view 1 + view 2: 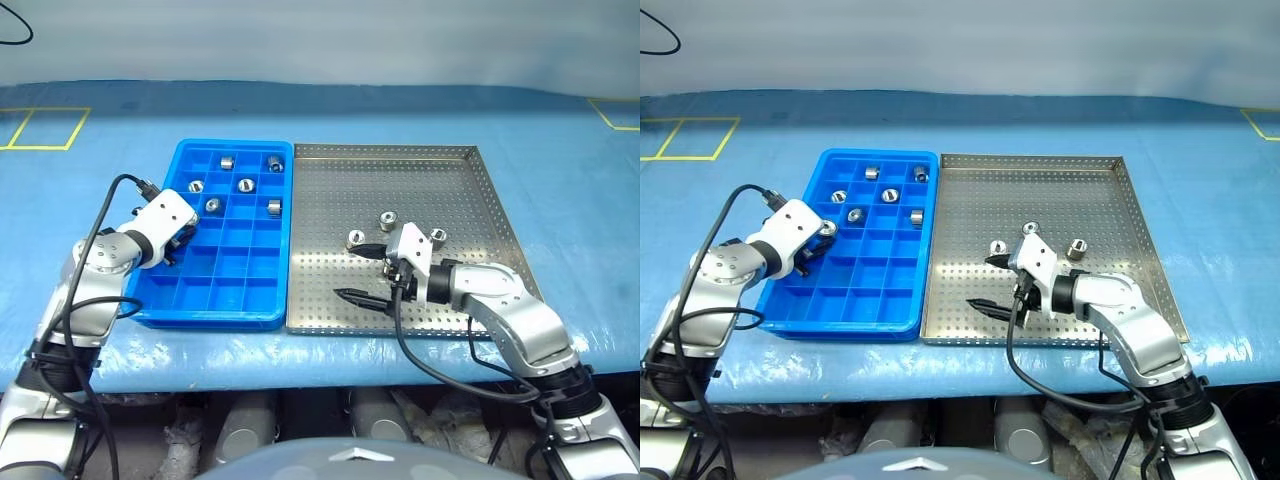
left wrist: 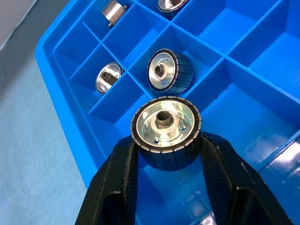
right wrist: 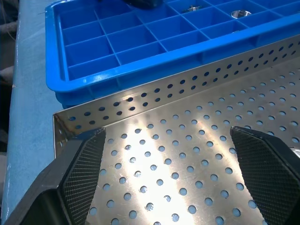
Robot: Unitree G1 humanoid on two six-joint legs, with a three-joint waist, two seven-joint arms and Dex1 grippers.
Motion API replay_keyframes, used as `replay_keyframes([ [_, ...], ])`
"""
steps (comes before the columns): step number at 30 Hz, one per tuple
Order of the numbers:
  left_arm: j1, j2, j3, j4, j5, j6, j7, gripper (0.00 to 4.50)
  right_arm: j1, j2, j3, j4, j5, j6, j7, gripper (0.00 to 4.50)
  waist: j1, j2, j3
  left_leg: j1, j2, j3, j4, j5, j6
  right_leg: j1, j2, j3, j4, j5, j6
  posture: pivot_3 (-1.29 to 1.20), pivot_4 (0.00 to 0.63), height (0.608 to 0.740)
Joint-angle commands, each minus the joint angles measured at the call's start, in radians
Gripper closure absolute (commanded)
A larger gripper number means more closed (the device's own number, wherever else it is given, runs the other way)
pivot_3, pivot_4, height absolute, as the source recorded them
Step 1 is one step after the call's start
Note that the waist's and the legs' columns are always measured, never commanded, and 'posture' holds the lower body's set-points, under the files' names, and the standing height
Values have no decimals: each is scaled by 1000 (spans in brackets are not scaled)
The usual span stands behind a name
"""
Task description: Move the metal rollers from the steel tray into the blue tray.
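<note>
Left eye view showed the blue tray [image 1: 160, 300] left of centre, touching the steel tray [image 1: 400, 160] on its right. In the blue tray I counted 6 rollers [image 1: 245, 185] lying in separate compartments in its upper half; the lower rows were bare. The left gripper [image 2: 166, 157] hung over the blue tray's left side, clenched on a 7th roller [image 2: 166, 132], which the wrist view showed pinched between both fingers above a vacant compartment, not yet dropped. In the steel tray 3 rollers [image 1: 386, 221] remained, grouped near the middle. The right gripper [image 1: 368, 272] sat low over the steel tray beside them, released, its jaws spread wide with nothing between them. By my reckoning the job was well past halfway: 6 placed, 1 about to be set down, 3 left to fetch.
</note>
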Motion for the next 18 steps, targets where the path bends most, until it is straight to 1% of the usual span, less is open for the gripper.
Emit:
replay_keyframes([
  [1,11,20,58,-39,11,21,34,2845,-4,2,-19,-29,1,-26,-4,0,-3,0,0,0,0,0,0,0,0,0,0,0,0,0,0,-81,150,740],
  [6,62,30,89,-85,5,40,42,2845,-11,6,-17,-16,-6,-33,-5,0,-10,0,0,0,2,0,0,0,-1,-1,0,0,0,0,-1,-68,150,740],
  [14,116,25,147,-143,-5,76,68,2845,-17,12,-13,-8,-14,-39,0,0,2,-1,0,0,2,0,0,0,-2,0,0,-1,0,0,-2,-59,150,740],
  [18,116,17,126,-139,-9,78,64,2845,-21,14,-10,-4,-16,-42,1,0,4,-1,0,0,2,-1,0,0,-3,0,0,-1,0,0,-2,-56,150,740],
])
